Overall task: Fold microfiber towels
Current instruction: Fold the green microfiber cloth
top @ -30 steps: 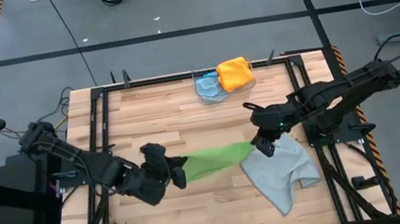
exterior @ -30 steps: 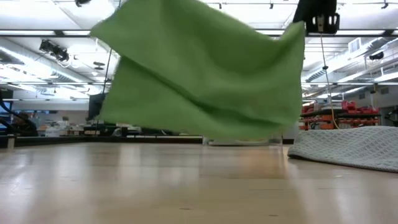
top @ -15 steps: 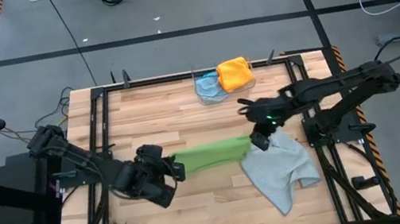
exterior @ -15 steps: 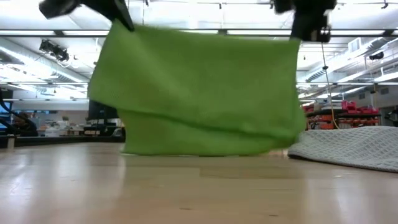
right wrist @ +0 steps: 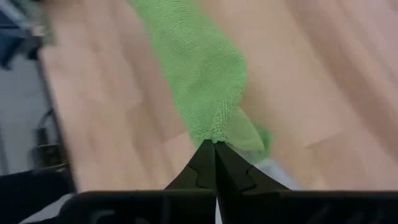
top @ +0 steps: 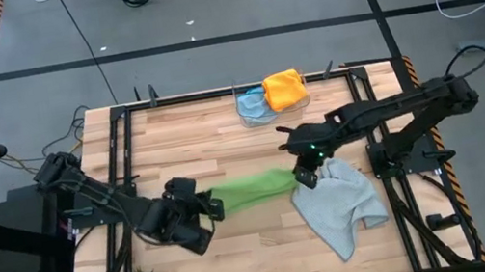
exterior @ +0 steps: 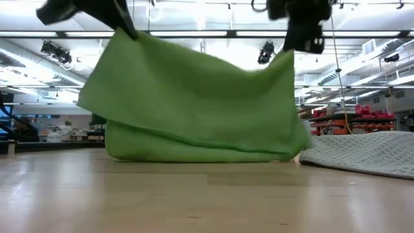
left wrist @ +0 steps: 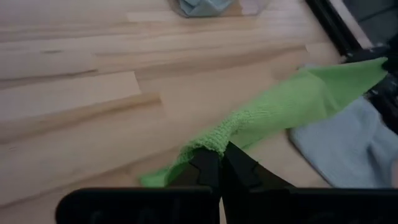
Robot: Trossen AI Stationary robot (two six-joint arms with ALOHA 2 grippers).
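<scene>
High view: green towel stretched lengthwise left-to-right between left pincer and right pincer, both clenched on its corners.

Hung towel between both arms, another towel right

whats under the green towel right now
Bare wood table. The green towel hangs between the left gripper and right gripper, its lower edge touching. Behind it is hidden.
</scene>
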